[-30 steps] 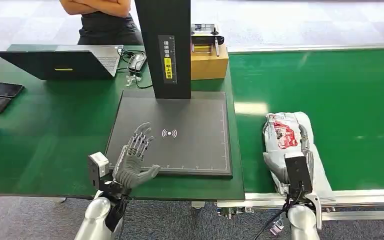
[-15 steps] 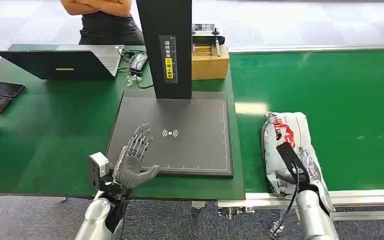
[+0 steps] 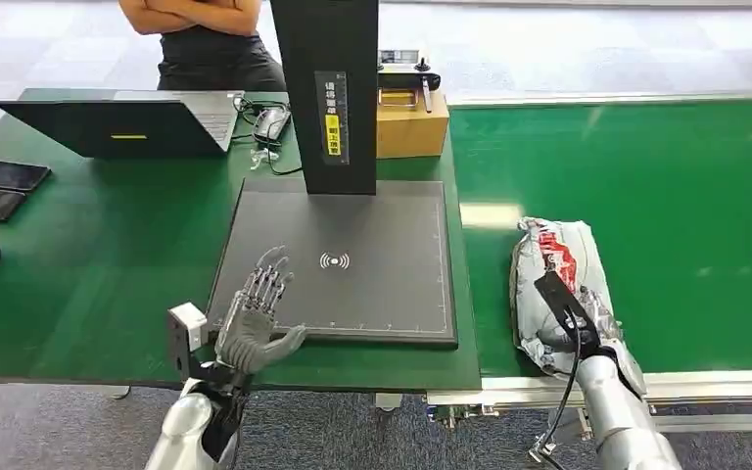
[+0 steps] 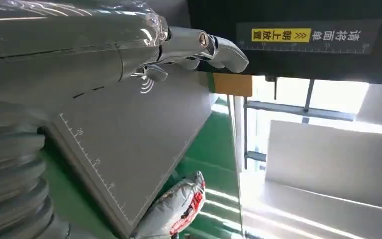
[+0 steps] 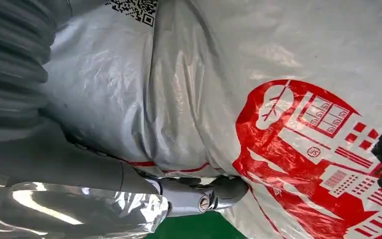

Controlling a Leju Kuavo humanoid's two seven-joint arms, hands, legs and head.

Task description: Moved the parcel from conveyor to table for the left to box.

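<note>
Parcel (image 3: 553,284): lay on the conveyor (image 3: 685,196), near its front edge, beside the bench (image 3: 88,255).
Right hand (image 3: 576,328): had just swung over and clamped on the parcel; lift looked imminent.
Left hand (image 3: 259,318): stayed apart, empty, at the scanner pad (image 3: 372,255) front edge.

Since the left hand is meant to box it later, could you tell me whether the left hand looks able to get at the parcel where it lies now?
Probably not yet. The parcel lies on the conveyor under the right hand, while the left hand hovers open at the black pad on the table.
</note>
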